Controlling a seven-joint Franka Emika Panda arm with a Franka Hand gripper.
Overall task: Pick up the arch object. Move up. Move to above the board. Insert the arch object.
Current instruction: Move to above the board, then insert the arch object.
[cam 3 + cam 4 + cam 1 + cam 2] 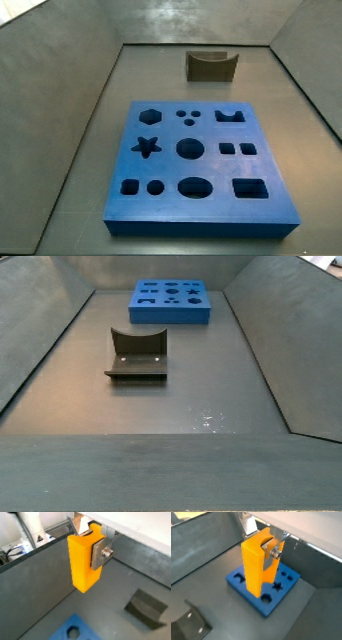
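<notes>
My gripper is shut on the arch object, a bright orange-yellow block that hangs upright between the silver fingers. Both wrist views show this; in a wrist view the gripper holds the arch object high in the air. The blue board with its dark cut-outs lies on the floor below it. A corner of the board shows in a wrist view. The board also lies flat in both side views. Neither side view shows the gripper or the arch object.
A dark olive-grey block with a curved scoop stands on the floor apart from the board; it also shows in a side view and in both wrist views. Grey sloping walls enclose the floor.
</notes>
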